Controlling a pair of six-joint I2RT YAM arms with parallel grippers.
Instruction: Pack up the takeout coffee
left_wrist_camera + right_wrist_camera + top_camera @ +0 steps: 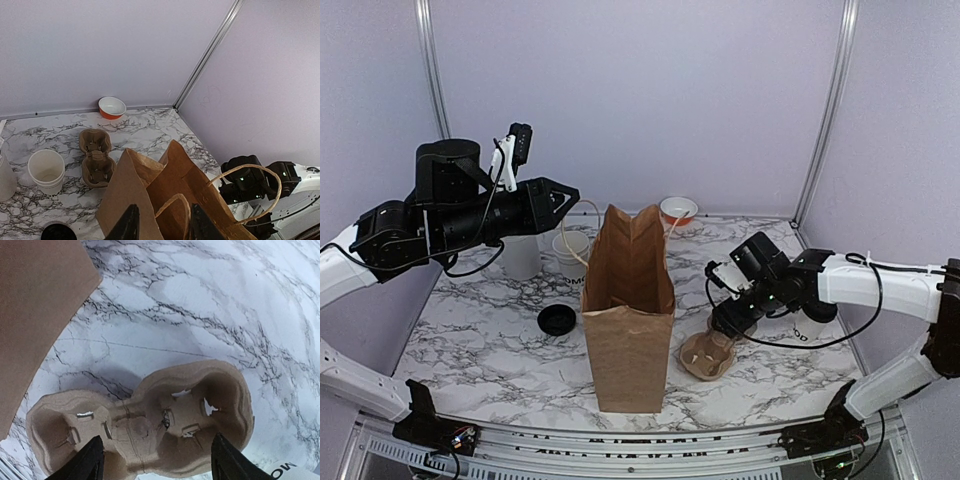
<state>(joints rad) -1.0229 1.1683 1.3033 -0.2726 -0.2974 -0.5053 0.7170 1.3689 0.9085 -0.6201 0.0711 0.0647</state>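
The takeout coffee (807, 328) stood on the marble table (490, 340) at the far right, just behind the right arm and outside the brown paper bag (628, 300). The right gripper (159, 460) was spread wide over the far part of the pulp carrier (150, 425); contact could not be determined. The left gripper (162, 225) hung above the bag, its jaws moderately apart with a handle loop (172, 202) between them.
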